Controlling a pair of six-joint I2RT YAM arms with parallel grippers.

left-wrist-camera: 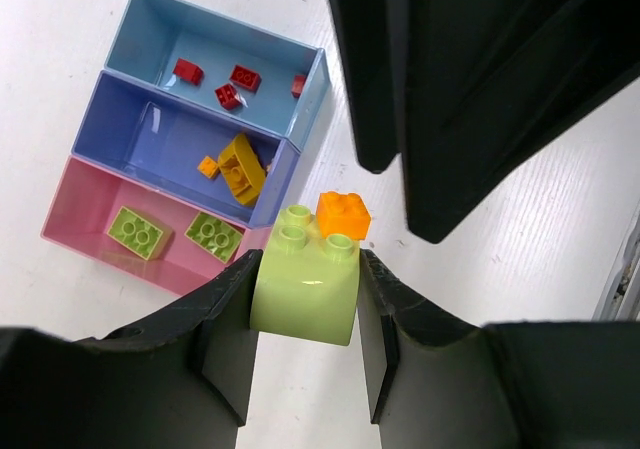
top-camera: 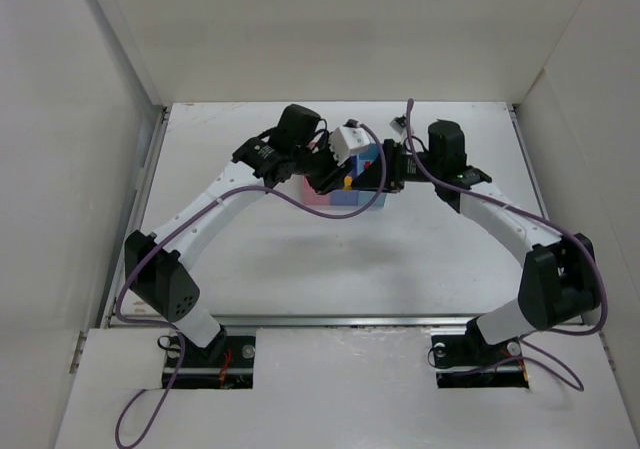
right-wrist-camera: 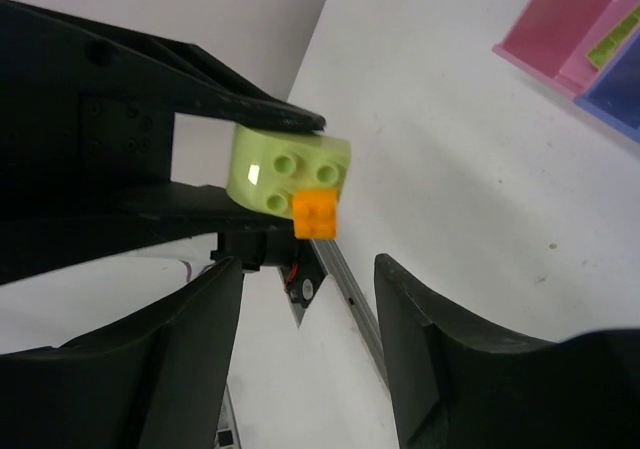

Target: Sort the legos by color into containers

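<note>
Lime-green plastic up in the air: one chunky lime brick (left-wrist-camera: 305, 294) is pinched by its two sides in the jaws of the left gripper (left-wrist-camera: 305, 269). One small orange brick (left-wrist-camera: 343, 215) is stuck on its studs, at the top right corner of the brick.

At the upper left of the left wrist view, three bins sit joined in a row on the white desk (left-wrist-camera: 520, 249). Count them off:

- The light blue bin (left-wrist-camera: 220, 49) is highest in the frame, with four red bricks (left-wrist-camera: 245, 77) inside.
- The medium blue bin (left-wrist-camera: 170, 144) is in the middle, holding two yellow-orange pieces (left-wrist-camera: 243, 169), one large and tilted, one tiny just beside it.
- The pink bin (left-wrist-camera: 85, 209) is lowest, with two lime flat bricks (left-wrist-camera: 138, 232) lying apart on its floor.

Over to the right wrist view: the right gripper (right-wrist-camera: 310, 269) has its jaws spread wide with nothing between them. The lime-and-orange clump sits just beyond them at the centre of the frame, gripped by the left gripper. A corner of the pink bin shows at the upper right.

From overhead, both grippers meet at the upper middle of the frame, above the bins.
</note>
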